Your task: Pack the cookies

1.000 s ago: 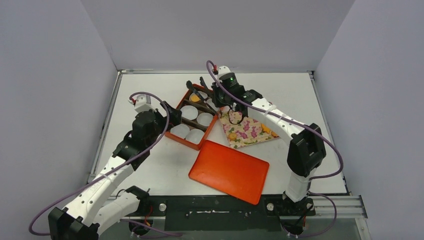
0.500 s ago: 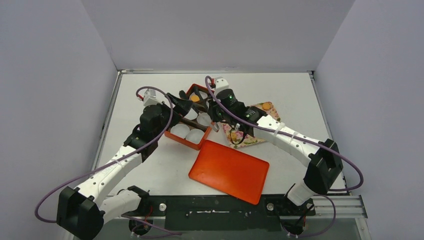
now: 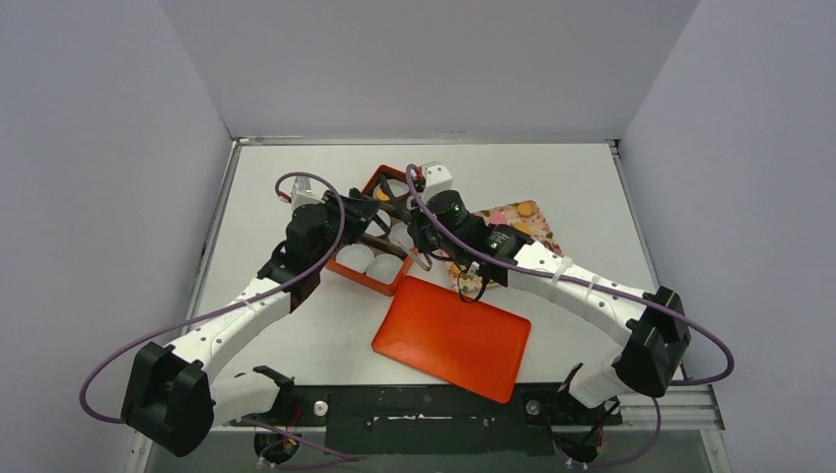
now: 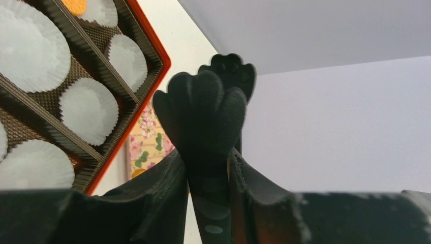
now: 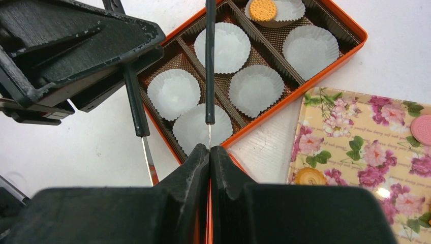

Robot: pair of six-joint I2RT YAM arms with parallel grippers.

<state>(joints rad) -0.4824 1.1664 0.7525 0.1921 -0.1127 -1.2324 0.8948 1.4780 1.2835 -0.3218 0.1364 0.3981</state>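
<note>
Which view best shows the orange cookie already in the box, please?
Right wrist: the orange cookie shows nearly whole in its cup. Left wrist crops it at the top edge; top external hardly shows it.

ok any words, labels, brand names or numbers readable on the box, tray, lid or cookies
No text can be read in any view.
orange box: no lettering shows.
floral tray: printed flowers and script too small to read.
orange lid: blank.
cookies: surface marks too small to read.

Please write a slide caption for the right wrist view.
Shut right pincer near orange box; one cookie sits in cup.
</note>
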